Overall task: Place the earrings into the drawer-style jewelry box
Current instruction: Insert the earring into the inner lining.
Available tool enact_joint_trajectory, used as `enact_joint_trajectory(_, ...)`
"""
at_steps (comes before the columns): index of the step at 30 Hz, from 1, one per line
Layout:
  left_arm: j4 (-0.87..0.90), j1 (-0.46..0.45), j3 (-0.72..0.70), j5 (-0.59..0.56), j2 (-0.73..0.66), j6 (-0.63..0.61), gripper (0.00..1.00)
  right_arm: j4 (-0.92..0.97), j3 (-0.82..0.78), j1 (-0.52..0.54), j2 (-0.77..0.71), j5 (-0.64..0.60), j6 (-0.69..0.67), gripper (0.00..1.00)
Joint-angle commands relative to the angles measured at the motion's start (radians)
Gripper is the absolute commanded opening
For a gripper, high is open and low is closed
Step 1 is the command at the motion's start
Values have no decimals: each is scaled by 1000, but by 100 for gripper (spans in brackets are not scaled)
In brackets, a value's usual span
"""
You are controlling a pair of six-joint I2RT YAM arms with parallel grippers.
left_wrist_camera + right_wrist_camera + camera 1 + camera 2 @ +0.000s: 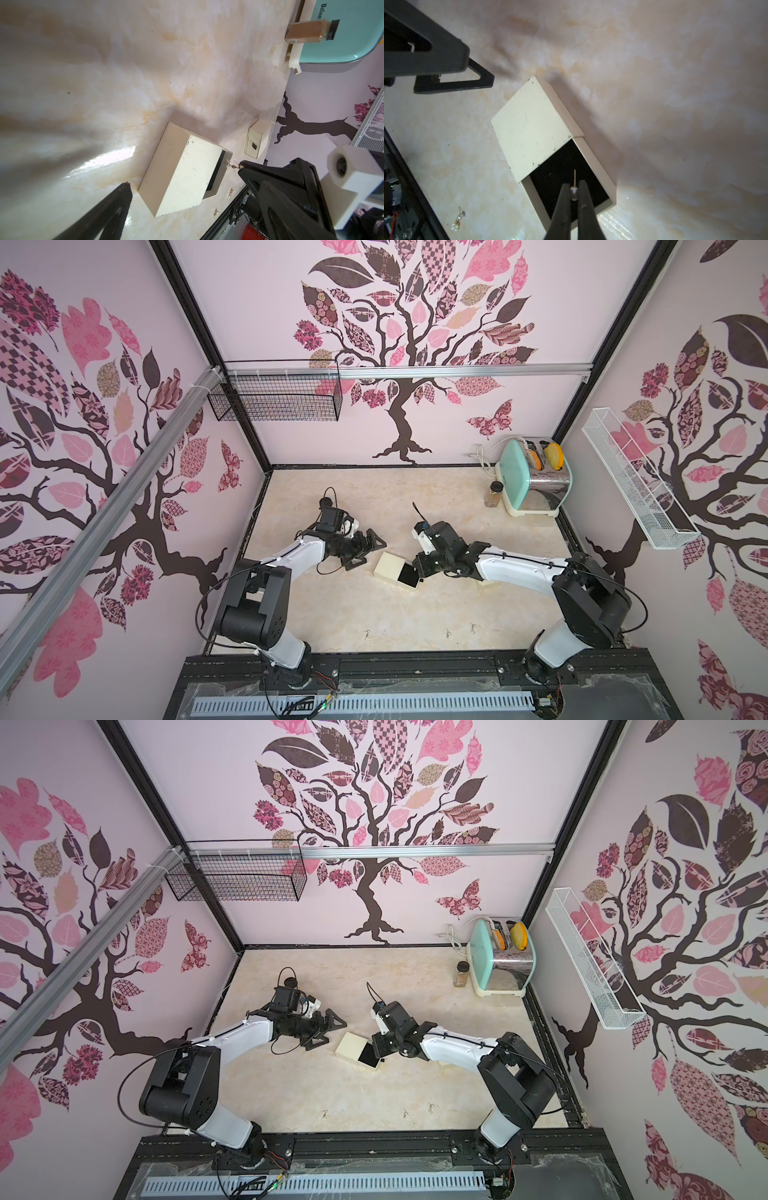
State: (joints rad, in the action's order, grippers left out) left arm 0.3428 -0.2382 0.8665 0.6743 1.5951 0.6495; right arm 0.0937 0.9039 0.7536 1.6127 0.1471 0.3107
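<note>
Because the right arm covers them in both top views, the right jaws show best from the right wrist. They are pinched shut on one earring (573, 192), and its thin hook pokes out past the tips. Right under the tips lies the black inside of the pulled-out drawer (562, 168) of the jewelry box (529, 126). The left jaws stand wide open close beside the box's closed end, not touching it. Three more earrings lie on the desk (374, 497), well apart from both jaws: one earring (368, 635), another earring (449, 633) and a third earring (472, 628), too tiny to make out. A second small box (257, 138) is half hidden under the right arm.
</note>
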Motion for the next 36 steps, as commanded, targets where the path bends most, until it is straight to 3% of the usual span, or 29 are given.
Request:
enact_joint_trajectory(1,-1,0,1,10,29,-17,98,50,53,26,35,-86,-49,4)
enact_joint_trajectory(36,-90,-9,-26,86,76,24,98,86,154,101,160,-143,-93,4)
